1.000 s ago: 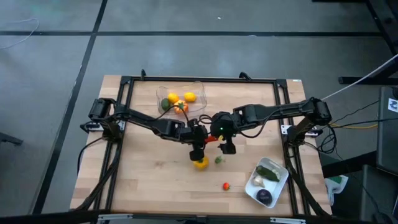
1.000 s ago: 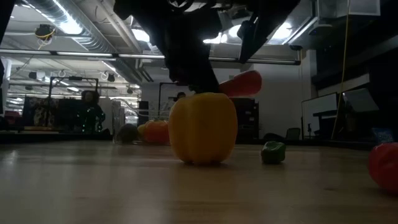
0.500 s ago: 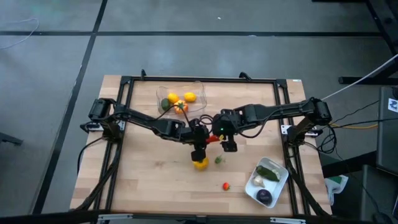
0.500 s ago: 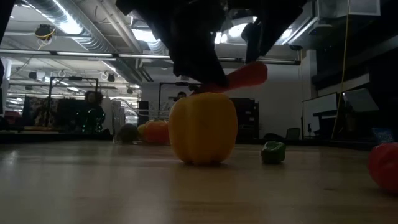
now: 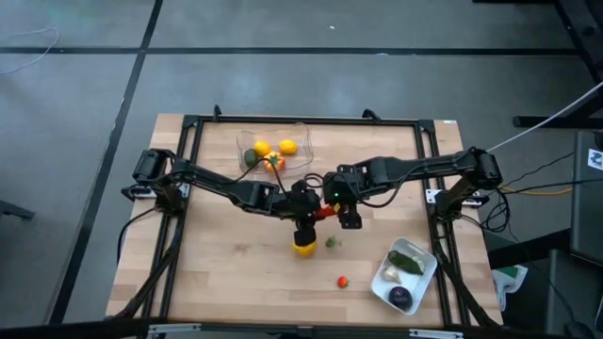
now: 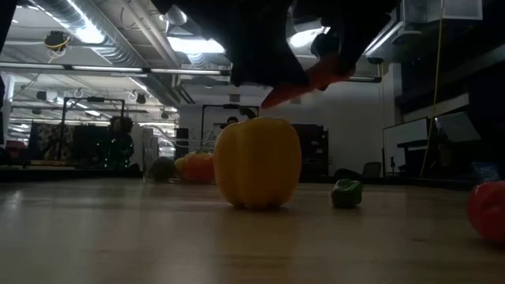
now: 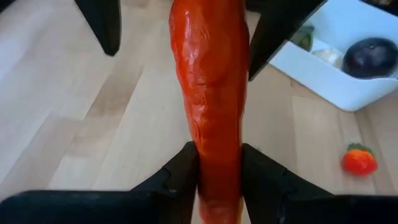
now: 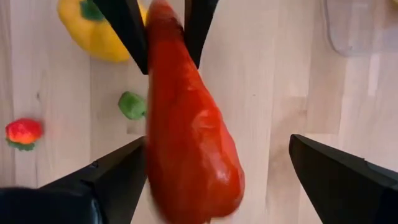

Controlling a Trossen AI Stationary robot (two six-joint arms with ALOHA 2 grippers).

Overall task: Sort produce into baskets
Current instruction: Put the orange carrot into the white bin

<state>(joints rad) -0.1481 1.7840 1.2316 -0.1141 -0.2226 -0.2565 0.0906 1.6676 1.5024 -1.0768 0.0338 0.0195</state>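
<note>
Raised glossy tapered red carrot (image 7: 211, 93)

High: I look straight down on the whole table (image 5: 236, 273).
Low: I look level across it, close behind the pepper (image 6: 257, 162).
Wrists: both close on the carrot (image 7: 211, 93), from opposite ends.

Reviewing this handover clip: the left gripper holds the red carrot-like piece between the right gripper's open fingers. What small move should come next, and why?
Probably the right gripper should close on the red carrot-like piece. Its fingers stand open either side of the thick end, while the left gripper is shut on the narrow end above the table.
</note>
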